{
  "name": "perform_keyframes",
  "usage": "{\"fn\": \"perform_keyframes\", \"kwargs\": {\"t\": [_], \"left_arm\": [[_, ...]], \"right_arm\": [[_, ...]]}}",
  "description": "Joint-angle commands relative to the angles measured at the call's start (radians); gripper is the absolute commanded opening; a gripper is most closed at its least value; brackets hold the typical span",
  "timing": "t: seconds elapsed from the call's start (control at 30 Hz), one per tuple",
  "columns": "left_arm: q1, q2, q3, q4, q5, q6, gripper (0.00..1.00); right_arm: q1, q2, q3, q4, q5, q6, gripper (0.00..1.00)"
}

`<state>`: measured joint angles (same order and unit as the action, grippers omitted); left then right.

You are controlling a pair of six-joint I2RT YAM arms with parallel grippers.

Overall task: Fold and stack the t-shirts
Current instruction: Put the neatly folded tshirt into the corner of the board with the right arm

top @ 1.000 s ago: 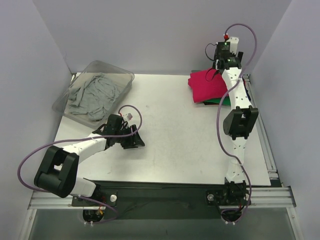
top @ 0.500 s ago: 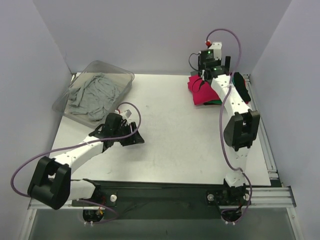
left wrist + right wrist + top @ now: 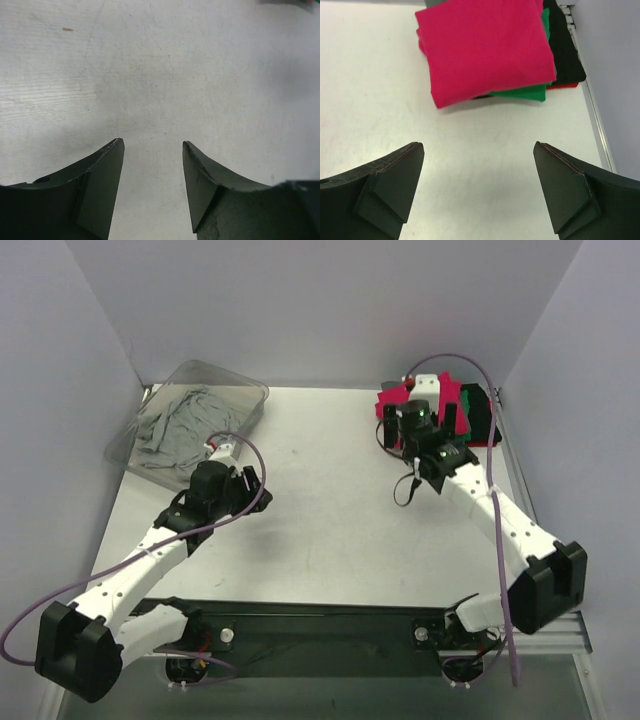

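Observation:
A bright magenta-red folded t-shirt (image 3: 485, 47) lies on top of a stack at the table's far right corner, over a green one (image 3: 530, 92), a black one (image 3: 565, 55) and a red edge (image 3: 562, 86). The stack (image 3: 400, 400) also shows in the top view. My right gripper (image 3: 477, 146) is open and empty above bare table, just in front of the stack (image 3: 420, 420). My left gripper (image 3: 152, 142) is open and empty over bare table at the left (image 3: 245, 483). Light grey t-shirts (image 3: 185, 425) lie crumpled in a bin.
The clear plastic bin (image 3: 215, 368) stands at the far left corner, just beyond my left gripper. A metal rail (image 3: 595, 125) runs along the table's right edge beside the stack. White walls enclose the table on three sides.
My right gripper has drawn back from over the stack toward the near side, leaving the magenta shirt on top. My left gripper has moved back and left, toward the bin.

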<state>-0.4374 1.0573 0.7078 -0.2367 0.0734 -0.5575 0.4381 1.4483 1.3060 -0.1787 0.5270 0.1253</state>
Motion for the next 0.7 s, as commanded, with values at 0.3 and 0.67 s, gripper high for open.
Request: {"fn": "perform_keyframes", "kwargs": {"t": [0.3,0.67], "left_arm": [[0.0,-0.135,0.016,-0.009,-0.274,0.067,0.66],[0.003,-0.158,0.027,0.036,-0.337,0.122,0.79]], "right_arm": [[0.235,-0.37,-0.504,-0.01,0.206,0.216,0.96],[0.211,-0.528,-0.64,-0.091,0.246,0.346,0.99]]}}
